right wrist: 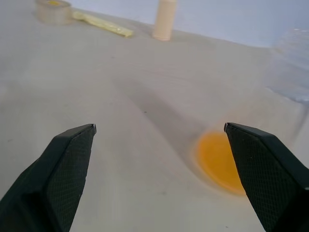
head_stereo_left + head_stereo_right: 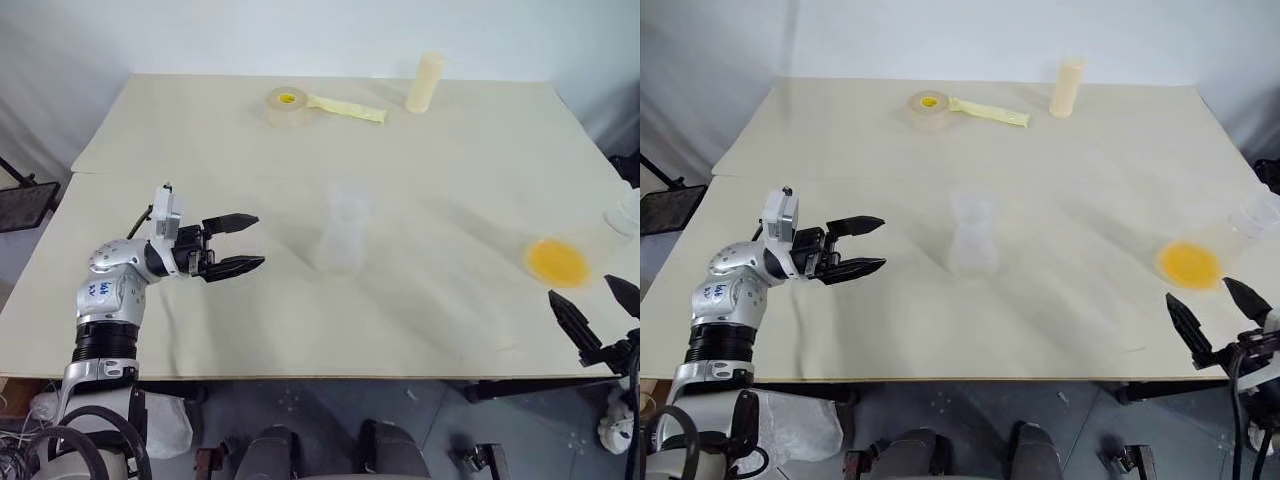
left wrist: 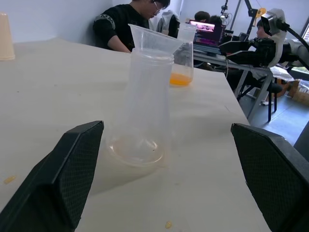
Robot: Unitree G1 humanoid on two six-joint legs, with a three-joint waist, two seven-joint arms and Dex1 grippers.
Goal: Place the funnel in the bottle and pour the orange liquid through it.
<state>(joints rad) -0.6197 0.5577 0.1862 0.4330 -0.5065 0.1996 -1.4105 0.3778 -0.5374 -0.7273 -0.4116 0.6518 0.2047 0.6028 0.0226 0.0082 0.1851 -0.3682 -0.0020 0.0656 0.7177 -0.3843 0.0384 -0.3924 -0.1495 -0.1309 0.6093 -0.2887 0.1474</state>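
Note:
The clear bottle (image 2: 340,245) stands upright in the middle of the table, with the clear funnel (image 3: 155,41) sitting in its neck. My left gripper (image 2: 258,240) hovers level to the bottle's left, pointing at it, open and empty, a short gap away. The orange liquid (image 2: 557,262) lies in the bottom of a larger clear vessel (image 2: 622,216) near the table's right edge. My right gripper (image 2: 581,288) is open just in front of that vessel, apart from it, holding nothing.
A tape roll (image 2: 286,103) with a yellow centre, a pale yellow strip (image 2: 346,109) and a cream cylinder (image 2: 425,82) stand at the far side of the table (image 2: 200,340). A seated person (image 3: 126,24) shows beyond the table.

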